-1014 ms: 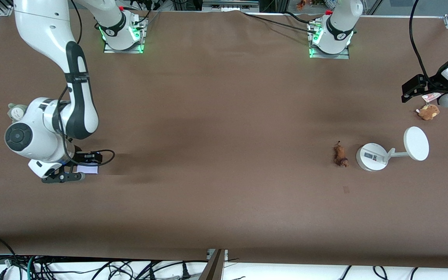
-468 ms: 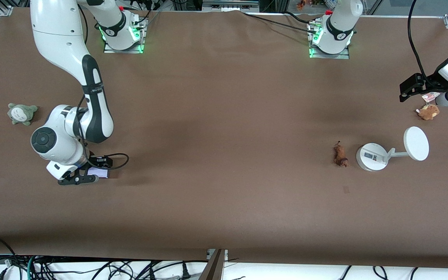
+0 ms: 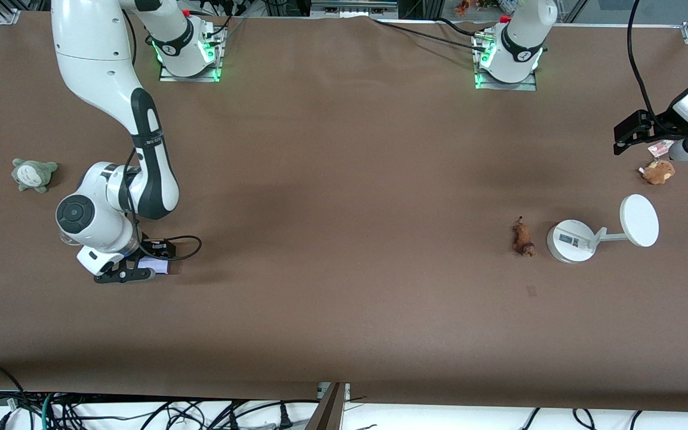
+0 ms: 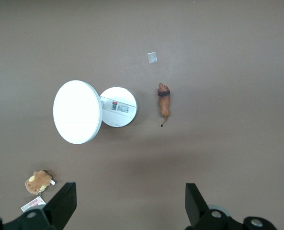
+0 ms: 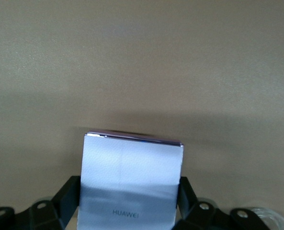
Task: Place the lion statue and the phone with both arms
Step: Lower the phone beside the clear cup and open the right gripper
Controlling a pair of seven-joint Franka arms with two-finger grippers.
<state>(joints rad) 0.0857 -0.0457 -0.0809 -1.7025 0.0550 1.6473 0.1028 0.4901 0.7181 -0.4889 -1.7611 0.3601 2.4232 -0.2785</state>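
Right tool (image 3: 141, 270) sits low at the right arm's end of the bench (image 3: 344, 239), with the phone (image 5: 131, 178) between its fingers (image 5: 67, 196). In the right wrist view the finger pads stand at the phone's two long edges, close to contact; whether they press or have begun to let go cannot be told from this view. The phone appears to lie flat, at or just above the bench surface.

Procedure for the step in hand, judged as setting the phone down:
- Confirm that the phone rests fully on the bench before spreading the fingers.
- Open evenly, so that neither pad drags the phone sideways.
- Lift straight up until the pads clear the phone's edges, then retract.

Left tool (image 4: 127, 211) is fully spread and holds nothing. It hangs high over the left arm's end of the bench, above the brown plush (image 3: 657, 171), and waits.

Lion statue (image 3: 522, 237) lies on the bench just beside the round base of the white stand (image 3: 571, 240), apart from it, and untouched. For its pick-up, approach from above with the fingers across the narrow body, keeping clear of the stand's base. A grey-green plush (image 3: 33, 174) lies near the right arm and is not involved.
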